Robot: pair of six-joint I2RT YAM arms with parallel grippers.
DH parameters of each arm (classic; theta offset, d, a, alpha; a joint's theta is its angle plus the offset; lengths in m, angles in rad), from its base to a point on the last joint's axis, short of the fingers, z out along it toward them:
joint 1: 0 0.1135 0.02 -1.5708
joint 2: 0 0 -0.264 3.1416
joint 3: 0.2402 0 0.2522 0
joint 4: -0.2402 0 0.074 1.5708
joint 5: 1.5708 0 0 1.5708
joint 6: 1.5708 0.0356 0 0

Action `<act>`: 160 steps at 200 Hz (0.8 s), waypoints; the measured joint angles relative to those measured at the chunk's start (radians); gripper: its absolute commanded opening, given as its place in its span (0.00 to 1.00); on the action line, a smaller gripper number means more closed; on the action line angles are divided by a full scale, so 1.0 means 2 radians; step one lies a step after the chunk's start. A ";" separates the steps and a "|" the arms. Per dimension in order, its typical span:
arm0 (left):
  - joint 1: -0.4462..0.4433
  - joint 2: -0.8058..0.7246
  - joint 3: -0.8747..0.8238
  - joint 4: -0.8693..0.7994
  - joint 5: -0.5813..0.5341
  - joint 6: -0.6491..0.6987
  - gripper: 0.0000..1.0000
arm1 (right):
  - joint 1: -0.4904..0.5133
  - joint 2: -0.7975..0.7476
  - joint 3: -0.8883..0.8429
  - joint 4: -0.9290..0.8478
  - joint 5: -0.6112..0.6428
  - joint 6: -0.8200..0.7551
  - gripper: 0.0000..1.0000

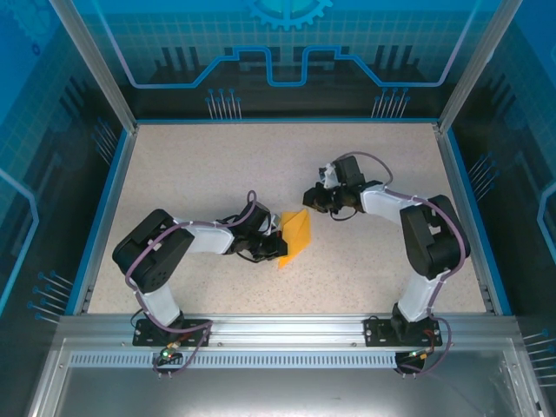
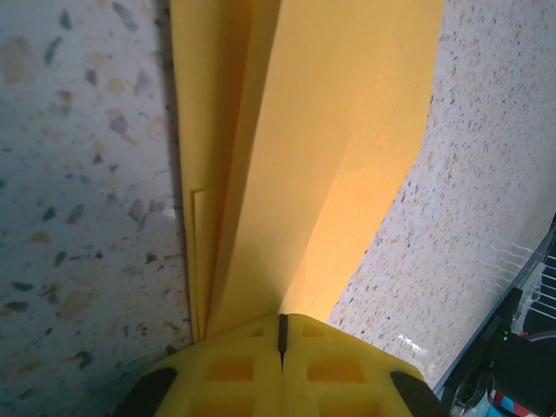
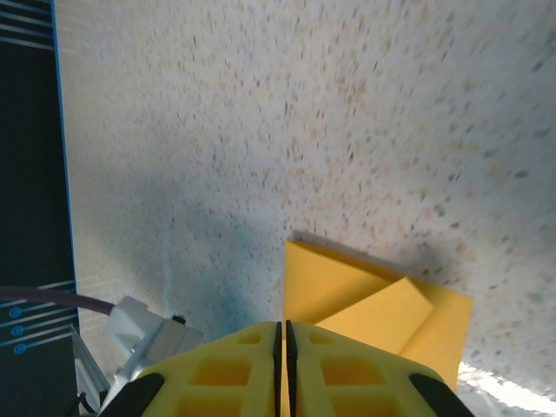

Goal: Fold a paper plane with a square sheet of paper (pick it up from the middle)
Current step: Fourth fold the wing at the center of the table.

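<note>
Top cam: paper (image 1: 295, 236) sits mid-table (image 1: 217, 165) as a narrow pointed wedge, not a square, so several folds are prob done. Wings & final shaping look left. L gripper (image 1: 276, 243) is at its left edge, R gripper (image 1: 313, 201) just beside the far tip. Jaw state isn't readable from here.

L wrist cam: L gripper (image 2: 281, 326) is fully closed, 2 pads meeting, w/ the paper's (image 2: 321, 156) near end running into them, so it looks pinched. At least 3 stacked layers & 1 long crease show here, detail the top cam can't resolve. The right-hand flap bows up off the table.

R wrist cam: R gripper (image 3: 280, 330) is closed to a hairline slit, nothing visibly between the pads. Paper (image 3: 373, 300) lies just beyond the tips w/ a triangular flap folded over; touching or not, can't tell. That flap's outline is clearer here than from the L wrist cam.
</note>
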 measured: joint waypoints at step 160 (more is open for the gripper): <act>0.000 -0.002 0.000 0.000 0.000 0.000 0.00 | -0.018 0.068 0.034 -0.031 0.027 -0.016 0.10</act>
